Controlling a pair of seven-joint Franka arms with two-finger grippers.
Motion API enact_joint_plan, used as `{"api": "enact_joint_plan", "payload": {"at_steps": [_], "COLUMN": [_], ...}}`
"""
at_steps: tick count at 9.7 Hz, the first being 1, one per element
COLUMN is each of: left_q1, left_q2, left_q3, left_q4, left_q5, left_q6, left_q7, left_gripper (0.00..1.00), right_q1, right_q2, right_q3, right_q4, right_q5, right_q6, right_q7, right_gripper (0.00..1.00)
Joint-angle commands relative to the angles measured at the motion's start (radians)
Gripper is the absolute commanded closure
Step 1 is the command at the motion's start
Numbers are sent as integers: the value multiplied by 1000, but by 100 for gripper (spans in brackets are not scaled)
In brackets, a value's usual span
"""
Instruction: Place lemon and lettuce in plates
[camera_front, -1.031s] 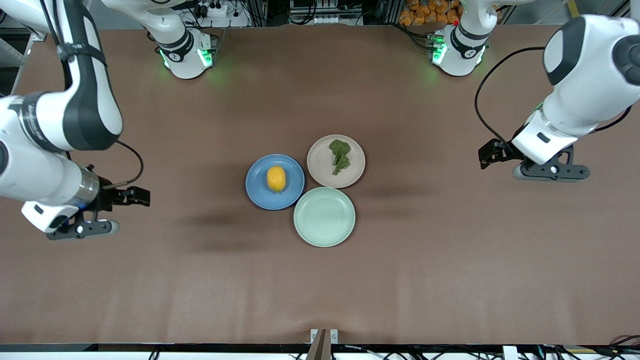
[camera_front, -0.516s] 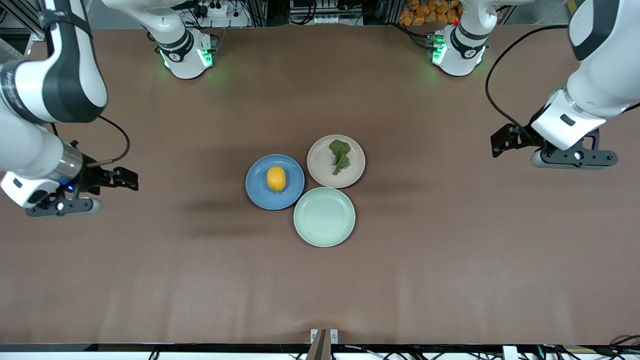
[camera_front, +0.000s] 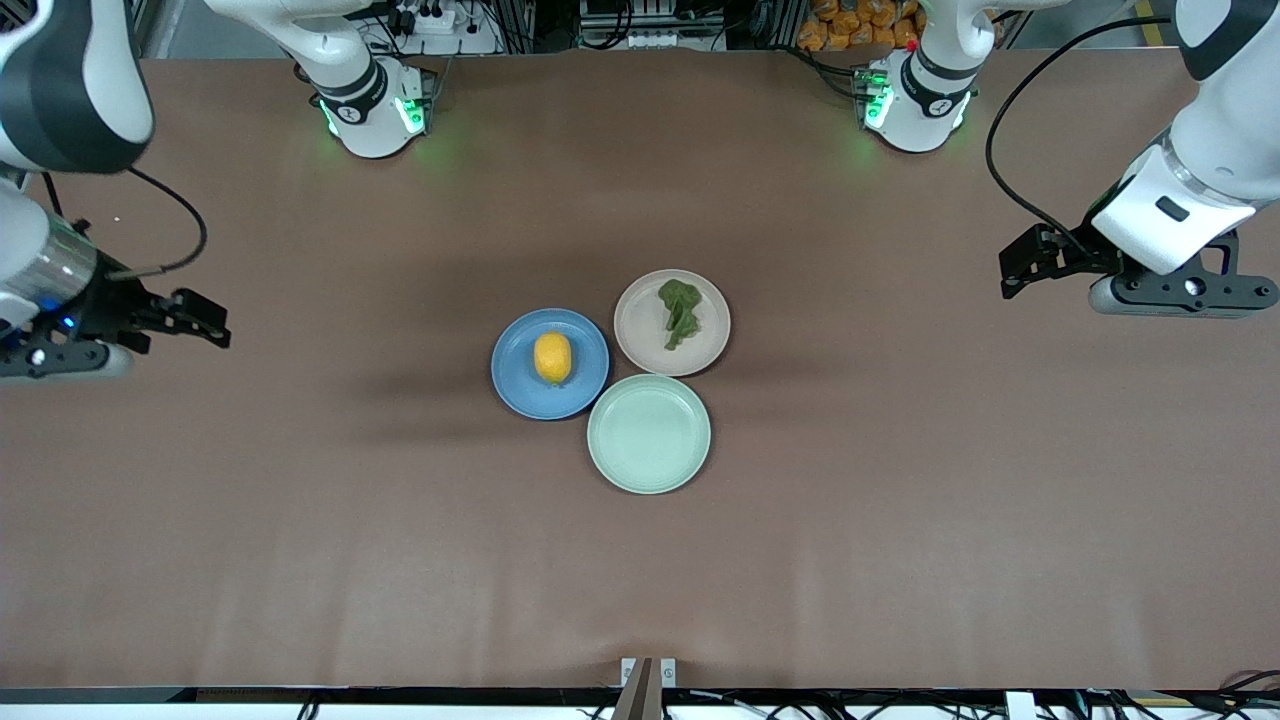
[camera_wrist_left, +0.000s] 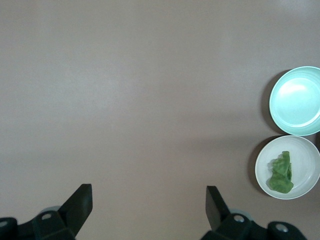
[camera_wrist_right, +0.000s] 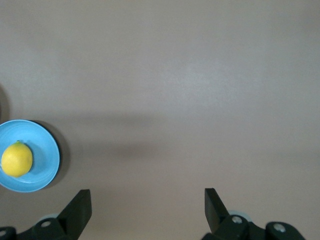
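Lemon (camera_front: 552, 358) sits in the blue plate (camera_front: 520, 385), just left of frame centre in the front view. Lettuce (camera_front: 680, 311) lies in the beige plate (camera_front: 705, 345), slightly up and right of it. A mint plate (camera_front: 649, 434) below the two holds nothing; the three rims touch or nearly touch.

Left gripper (camera_front: 1035, 262) hangs over bare table at the right edge of the frame, fingers spread wide, holding nothing. Right gripper (camera_front: 195, 320) is over bare table at the left edge, also wide open and empty. Both are well apart from the plates.

You look to be done; what's left to go wrong is small.
- The lemon is round, so a knock to the table (camera_front: 900, 520) or the blue plate could roll it over the shallow rim.
- The lettuce is light; a low pass by either arm could drag it off.
- With the rims so close, nudging one plate would likely shift the others.
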Motion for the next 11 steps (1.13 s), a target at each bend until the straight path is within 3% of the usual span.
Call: {"api": "enact_joint_plan", "payload": {"at_steps": [1,9,11], "left_q1": [4,7,5], "left_q2": [5,-3,-9], "left_q3": [-7,-3,0], "left_q4": [36,85,86], "left_q5": [12,14,14], "left_q6": [-23,-135,-133], "left_q7": [-12,-1,-10], "left_gripper": [0,0,0], "right_q1": [-36,-67,-58], "right_q2": [-54,-89,-79], "right_q3": [21,38,32], "right_q4": [-25,117,127], "right_q5": [-7,-5,-7], "right_q6": [-39,-248,-227], "right_q7": [-7,4,27], "right_gripper": [0,0,0]}}
